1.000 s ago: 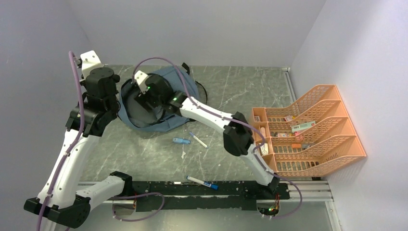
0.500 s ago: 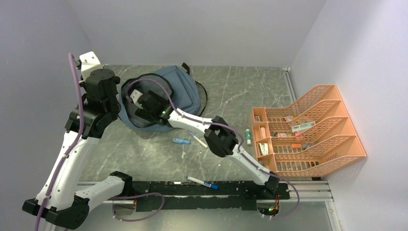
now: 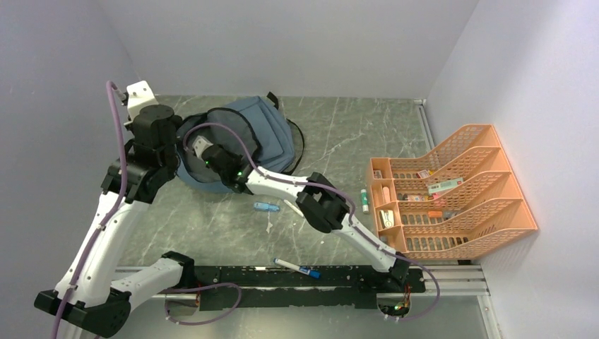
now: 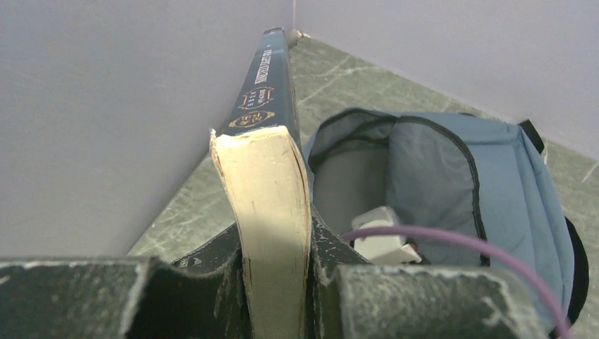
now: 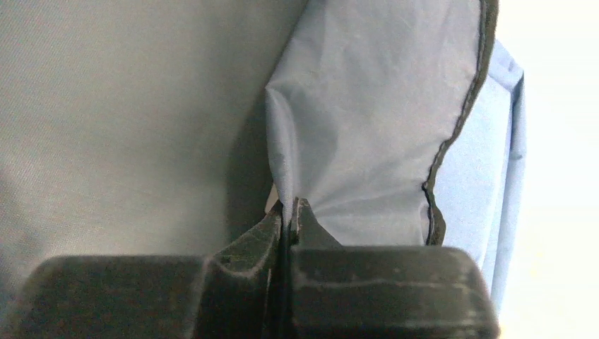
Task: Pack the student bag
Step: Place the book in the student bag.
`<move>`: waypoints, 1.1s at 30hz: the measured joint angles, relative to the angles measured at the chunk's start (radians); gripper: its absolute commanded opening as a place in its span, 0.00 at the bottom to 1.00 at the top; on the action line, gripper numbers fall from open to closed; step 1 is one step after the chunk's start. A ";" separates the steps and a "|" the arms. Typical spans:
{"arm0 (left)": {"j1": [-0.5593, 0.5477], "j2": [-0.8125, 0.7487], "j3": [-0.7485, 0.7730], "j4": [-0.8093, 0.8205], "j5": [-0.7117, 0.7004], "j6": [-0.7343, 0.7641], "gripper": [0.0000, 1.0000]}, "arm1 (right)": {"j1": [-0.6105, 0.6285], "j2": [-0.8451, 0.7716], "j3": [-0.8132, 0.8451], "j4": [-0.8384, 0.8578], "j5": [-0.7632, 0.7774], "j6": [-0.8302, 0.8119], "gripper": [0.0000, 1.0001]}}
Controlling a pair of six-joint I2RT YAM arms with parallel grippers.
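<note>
The student bag (image 3: 277,133) lies at the back left of the table, its main compartment unzipped and gaping; the left wrist view looks into the bag (image 4: 452,169). My left gripper (image 4: 274,244) is shut on a thick book (image 4: 272,183) with a dark blue cover and yellowed pages, held spine-up just left of the bag's opening. My right gripper (image 3: 203,147) reaches into the opening. In the right wrist view the right gripper (image 5: 288,209) is shut on a fold of the bag's pale lining (image 5: 353,141).
An orange mesh tray rack (image 3: 494,212) with small items stands at the right. On the table lie a small blue item (image 3: 266,207), a white pen (image 3: 291,207) and a white stick (image 3: 364,200). A marker (image 3: 297,268) rests on the front rail.
My right gripper moved down, deeper into the bag's opening, and closed on the lining. My left arm with the book shifted slightly right, toward the bag.
</note>
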 measured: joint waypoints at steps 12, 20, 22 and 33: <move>0.000 0.009 -0.081 -0.008 0.172 -0.108 0.05 | -0.150 -0.260 -0.203 0.018 -0.290 0.343 0.00; 0.026 0.069 -0.102 0.048 0.335 -0.163 0.05 | -0.276 -0.343 -0.327 0.084 -0.526 0.536 0.00; 0.042 0.093 -0.113 0.069 0.375 -0.175 0.05 | -0.279 -0.350 -0.348 0.100 -0.546 0.551 0.00; 0.169 0.193 -0.216 0.197 0.642 -0.289 0.05 | -0.278 -0.449 -0.467 0.167 -0.566 0.568 0.00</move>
